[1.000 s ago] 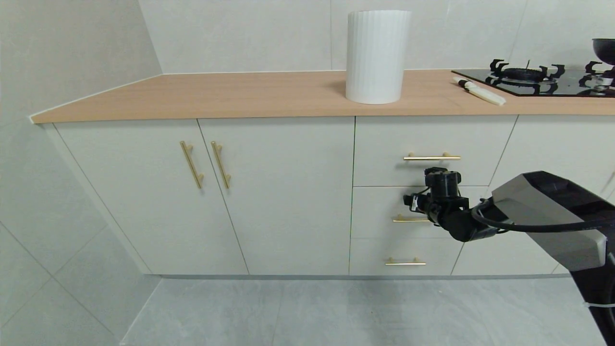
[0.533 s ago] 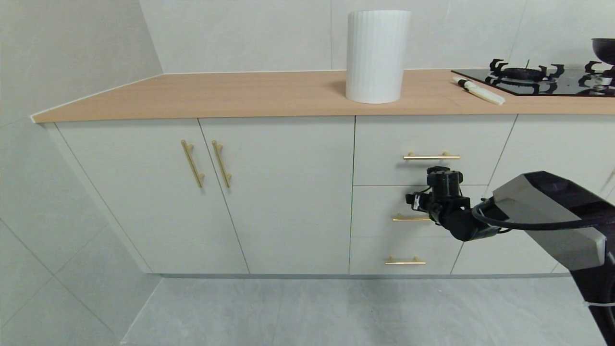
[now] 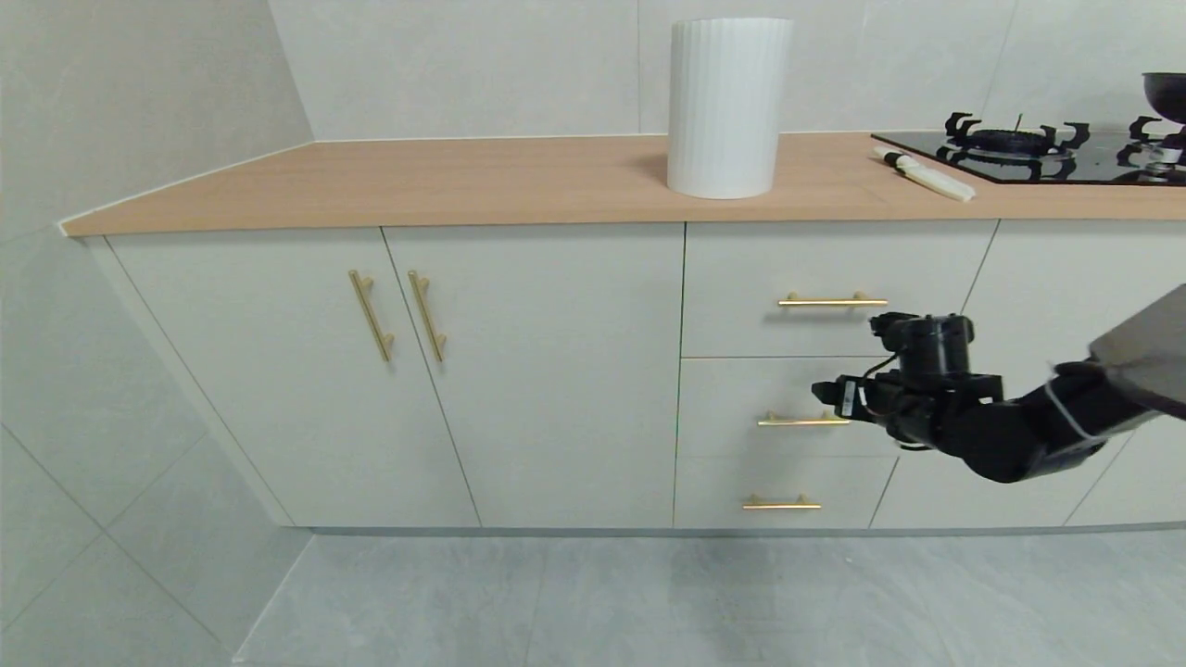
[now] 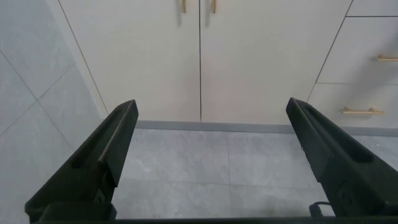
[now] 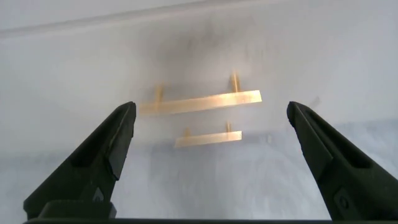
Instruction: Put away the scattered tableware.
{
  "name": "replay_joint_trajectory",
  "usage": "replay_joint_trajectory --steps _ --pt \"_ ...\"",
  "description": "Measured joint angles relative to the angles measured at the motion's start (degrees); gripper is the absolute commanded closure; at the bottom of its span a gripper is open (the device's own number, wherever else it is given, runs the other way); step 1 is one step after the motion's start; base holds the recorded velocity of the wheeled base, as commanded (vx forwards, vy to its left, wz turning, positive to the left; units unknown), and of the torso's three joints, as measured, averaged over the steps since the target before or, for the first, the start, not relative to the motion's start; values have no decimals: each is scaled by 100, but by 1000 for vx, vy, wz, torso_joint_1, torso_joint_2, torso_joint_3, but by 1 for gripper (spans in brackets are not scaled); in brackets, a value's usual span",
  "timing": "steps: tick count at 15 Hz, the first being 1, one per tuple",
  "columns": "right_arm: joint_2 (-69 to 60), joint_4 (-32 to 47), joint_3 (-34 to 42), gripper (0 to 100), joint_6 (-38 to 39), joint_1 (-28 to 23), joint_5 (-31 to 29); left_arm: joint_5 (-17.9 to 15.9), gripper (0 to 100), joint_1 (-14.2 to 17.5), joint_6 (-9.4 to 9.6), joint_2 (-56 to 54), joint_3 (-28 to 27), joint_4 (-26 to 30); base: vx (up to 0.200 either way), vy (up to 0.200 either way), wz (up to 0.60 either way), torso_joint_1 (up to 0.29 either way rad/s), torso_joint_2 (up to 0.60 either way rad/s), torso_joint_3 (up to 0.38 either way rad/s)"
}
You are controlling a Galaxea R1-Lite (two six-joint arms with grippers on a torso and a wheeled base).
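Grey floor tiles (image 3: 649,602) run up to a plinth below a row of pale cabinets. Low over those tiles hangs the left gripper (image 4: 211,109), its two dark fingers (image 4: 106,155) spread wide with nothing between them, facing the foot of the double doors (image 3: 389,371).

Further in, the right gripper (image 3: 829,393) is held level before the stack of three drawers, its tip at the right end of the middle drawer handle (image 3: 797,421). From its wrist camera the pincer stands wide apart, and that gold bar lies ahead in the gap between the fingers, not clasped. The bottom drawer handle (image 3: 781,505) sits lower down and the top drawer handle (image 3: 832,301) above. All three drawer fronts sit flush and closed. The double doors to the left are shut too, each with an upright gold handle beside the centre seam.

Above them, the wooden counter (image 3: 417,185) carries a tall white ribbed canister (image 3: 727,106), upright near its front edge over the drawers. Toward the counter's right end a pale utensil (image 3: 922,174) with a dark band lies flat and slantwise, just beside the front left corner of the black gas hob (image 3: 1038,153). A dark pot (image 3: 1166,93) stands on the hob's far right burner. Pale wall tiles (image 3: 463,65) close the back.
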Motion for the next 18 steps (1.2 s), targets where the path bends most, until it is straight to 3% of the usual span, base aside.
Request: replay_joint_trajectory --steps 4,8,12,14,18 --pt "-2260 20 1786 0 -176 91 68 0 0 0 0 0 0 0 0 0 0 0 0 0" --pt "-4660 566 3045 0 -539 139 -241 2 0 0 0 0 0 0 0 0 0 0 0 0" --pt "-7233 2058 3500 0 -1011 98 -742 2 0 0 0 0 0 0 0 0 0 0 0 0" --pt "-8466 2849 3635 0 -1147 -190 -870 2 0 -4 2 0 0 0 0 0 0 0 0 0" --pt "-10356 3674 3985 0 -1375 -812 -772 0 0 0 0 0 0 0 0 0 0 0 0 0"
